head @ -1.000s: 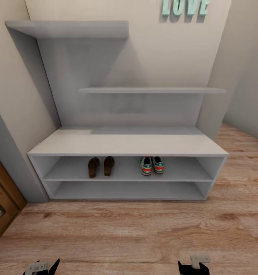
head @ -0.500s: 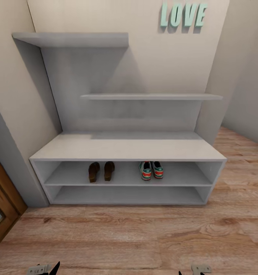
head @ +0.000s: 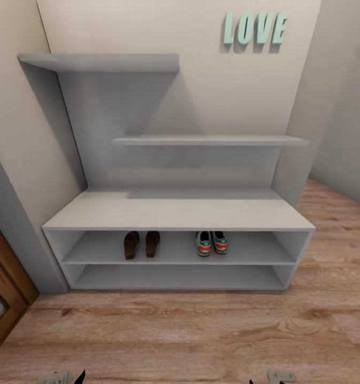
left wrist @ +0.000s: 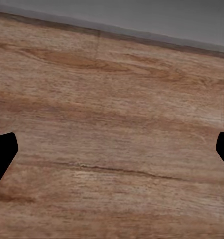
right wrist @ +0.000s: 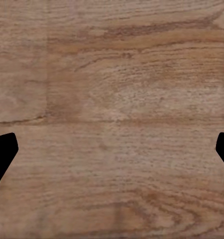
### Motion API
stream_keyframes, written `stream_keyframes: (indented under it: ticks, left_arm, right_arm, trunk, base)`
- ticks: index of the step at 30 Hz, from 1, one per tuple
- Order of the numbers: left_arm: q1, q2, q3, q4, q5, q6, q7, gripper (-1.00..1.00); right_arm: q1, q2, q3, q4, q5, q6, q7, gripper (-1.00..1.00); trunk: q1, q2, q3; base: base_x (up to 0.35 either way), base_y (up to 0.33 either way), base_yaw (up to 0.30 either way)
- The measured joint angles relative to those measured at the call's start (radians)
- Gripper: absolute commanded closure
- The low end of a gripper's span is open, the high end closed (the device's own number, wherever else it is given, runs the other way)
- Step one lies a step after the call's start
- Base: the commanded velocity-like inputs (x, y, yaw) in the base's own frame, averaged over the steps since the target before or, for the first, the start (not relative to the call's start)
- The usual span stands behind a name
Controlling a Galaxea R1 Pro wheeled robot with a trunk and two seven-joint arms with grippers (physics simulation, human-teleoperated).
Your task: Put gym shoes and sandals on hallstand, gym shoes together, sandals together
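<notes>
Two open shelf levels run the width of the hallstand point(head: 174, 213), whose base meets the corridor floor point(head: 201, 330) along a straight front edge, with bare planks stretching toward the camera. On the upper level, the sandals point(head: 141, 244) stand side by side left of centre, and the gym shoes point(head: 210, 242) sit paired right of centre, free shelf at both ends. Left gripper point(left wrist: 112, 154) and right gripper point(right wrist: 112, 154) hang over the planks, fingers spread wide, holding nothing.
</notes>
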Motion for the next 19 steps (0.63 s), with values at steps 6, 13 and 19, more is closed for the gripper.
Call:
stream_keyframes:
  ticks: [6, 13, 19]
  left_arm:
    - [0.0, 0.006, 0.001, 0.022, 0.0, 0.001, 0.0, -1.0]
    - [0.007, 0.01, 0.001, 0.026, -0.002, 0.002, 0.002, -1.0]
    - [0.02, 0.011, 0.0, 0.027, -0.004, 0.001, 0.038, -1.0]
  right_arm:
    - [0.0, 0.0, 0.0, 0.0, 0.0, 0.0, 0.0, -1.0]
    - [0.0, 0.0, 0.0, 0.0, 0.0, 0.0, 0.0, -1.0]
    - [0.0, 0.0, 0.0, 0.0, 0.0, 0.0, 0.0, -1.0]
  trunk:
    - [-0.023, 0.042, 0.019]
    - [-0.05, 0.091, 0.041]
    - [-0.073, 0.133, 0.06]
  base:
    - [0.0, 0.0, 0.0]
    - [0.0, 0.0, 0.0]
    - [0.0, 0.0, 0.0]
